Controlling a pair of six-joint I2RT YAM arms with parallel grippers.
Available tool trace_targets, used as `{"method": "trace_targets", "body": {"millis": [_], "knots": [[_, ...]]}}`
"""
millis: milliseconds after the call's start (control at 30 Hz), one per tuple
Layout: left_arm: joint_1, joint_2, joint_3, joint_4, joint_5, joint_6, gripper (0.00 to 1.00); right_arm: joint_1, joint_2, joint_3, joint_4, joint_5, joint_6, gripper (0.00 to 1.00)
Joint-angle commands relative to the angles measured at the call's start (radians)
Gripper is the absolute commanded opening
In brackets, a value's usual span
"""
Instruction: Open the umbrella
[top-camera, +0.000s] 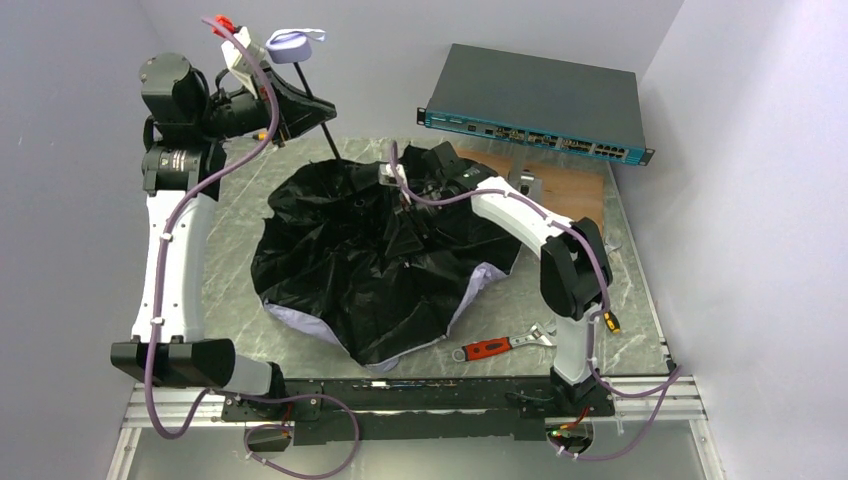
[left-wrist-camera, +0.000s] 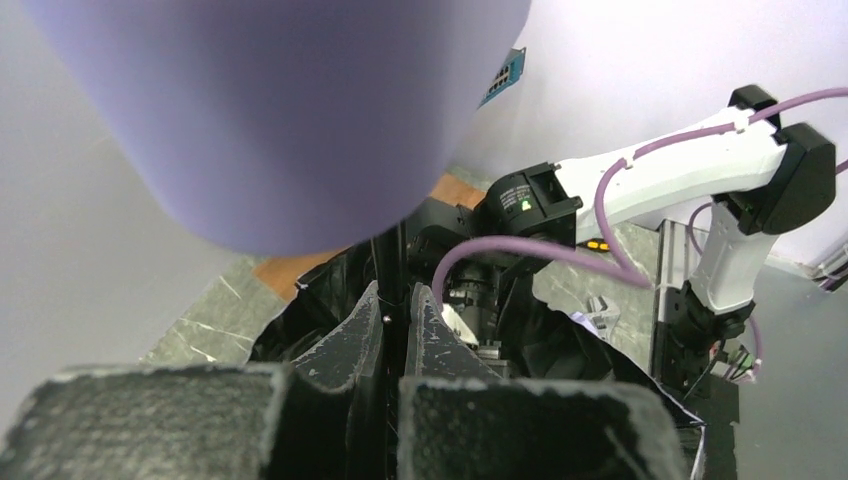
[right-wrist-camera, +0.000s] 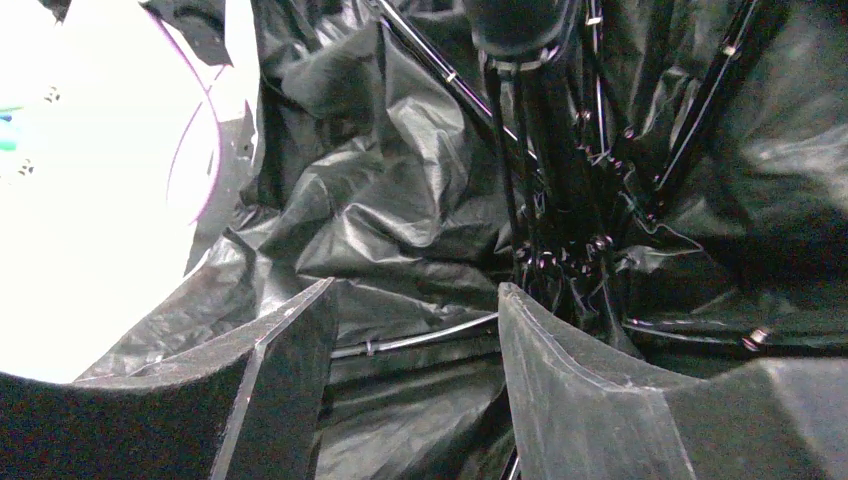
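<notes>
Pinching the umbrella's thin, stiff shaft (left-wrist-camera: 388, 265) with left fingers (left-wrist-camera: 355, 340); right fingers (right-wrist-camera: 290, 345) spread among fragile ribs (right-wrist-camera: 520, 200). Limp, light canopy (top-camera: 350, 270): push at ribs, not fabric.

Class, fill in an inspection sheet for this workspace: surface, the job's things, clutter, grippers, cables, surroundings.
Surface: grey-green marbled table, wooden board at far right.
Job's things: umbrella, black canopy partly spread and crumpled; lavender handle raised.
Clutter: red-handled wrench.
Grippers: left gripper shut on the shaft; right gripper open among the ribs.
Cables: purple cables along both arms.
Surroundings: network switch, pale walls.
</notes>
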Motion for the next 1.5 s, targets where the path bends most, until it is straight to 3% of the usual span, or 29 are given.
{"method": "trace_targets", "body": {"millis": [0,133,233,400,767,833,900,967,1033,1067,1100,1167,1200,1333,1467], "knots": [[-0.016,-0.118,-0.005,0.009,-0.005,0.201,0.0,-0.005,-0.12,0.069,0.141,-0.037,0.194,0.63],[-0.088,-0.17,-0.062,-0.166,-0.073,0.399,0.0,-0.01,-0.223,0.053,0.558,0.008,0.558,0.66],[-0.104,-0.177,-0.078,-0.177,-0.081,0.409,0.0,-0.009,-0.257,0.053,0.733,0.083,0.693,0.72],[-0.119,-0.164,-0.057,-0.183,-0.083,0.414,0.0,0.016,-0.217,0.099,0.769,0.211,0.68,0.9],[-0.128,-0.098,0.005,-0.119,-0.086,0.326,0.0,0.117,-0.124,0.182,0.771,0.158,0.61,0.87],[-0.128,-0.089,0.028,-0.131,-0.088,0.327,0.0,0.131,-0.129,0.171,0.765,0.206,0.576,0.83],[-0.128,-0.083,0.04,-0.158,-0.089,0.342,0.0,0.136,-0.12,0.178,0.762,0.262,0.568,0.69],[-0.128,-0.087,0.033,-0.17,-0.082,0.342,0.0,0.135,-0.106,0.192,0.758,0.3,0.566,0.4],[-0.126,-0.104,0.006,-0.146,-0.083,0.32,0.0,0.135,-0.098,0.199,0.769,0.323,0.57,0.02],[-0.11,-0.117,-0.021,-0.102,-0.088,0.276,0.06,0.135,-0.099,0.196,0.781,0.336,0.581,0.0],[-0.079,-0.139,-0.07,-0.025,-0.078,0.19,0.2,0.132,-0.103,0.19,0.804,0.347,0.598,0.0],[0.025,-0.183,-0.183,0.176,-0.061,0.02,0.59,0.122,-0.111,0.172,0.866,0.356,0.65,0.0],[0.082,-0.202,-0.236,0.215,-0.07,-0.017,0.66,0.117,-0.116,0.159,0.905,0.365,0.684,0.0],[0.216,-0.311,-0.441,0.138,-0.133,0.165,0.73,0.097,-0.139,0.114,1.048,0.395,0.806,0.0],[0.172,-0.38,-0.598,-0.04,-0.161,0.481,0.71,0.092,-0.158,0.092,1.138,0.439,0.863,0.0]]}}
